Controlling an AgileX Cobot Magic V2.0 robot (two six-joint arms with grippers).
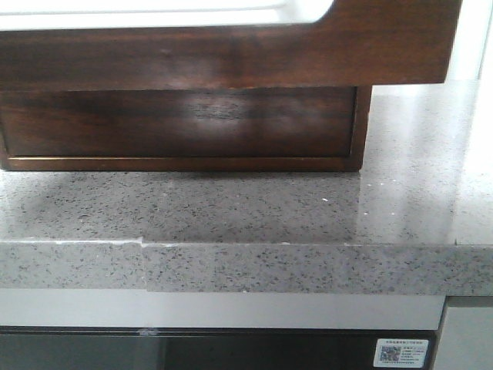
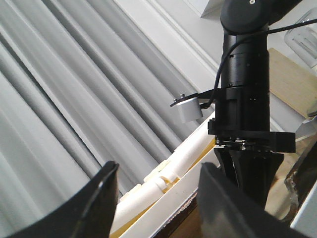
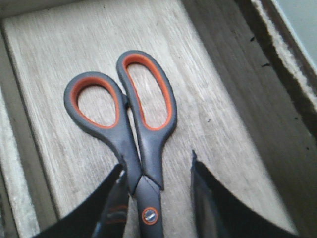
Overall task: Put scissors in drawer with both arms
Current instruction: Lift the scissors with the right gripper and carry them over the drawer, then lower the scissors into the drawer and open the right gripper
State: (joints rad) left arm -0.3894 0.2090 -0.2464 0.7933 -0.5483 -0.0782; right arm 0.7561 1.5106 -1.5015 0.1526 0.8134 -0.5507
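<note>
Two arms share this: the right gripper (image 3: 156,173), jaws wide, straddles the scissors (image 3: 130,124) lying mid-frame on the drawer (image 3: 213,109) floor, apparently released; the left gripper (image 2: 158,191) gapes empty.

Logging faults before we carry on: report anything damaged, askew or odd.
The scissors lie flat on the drawer floor, intact. The drawer's inner edge looks chipped and ragged. The counter's front edge has a small stepped joint.
</note>
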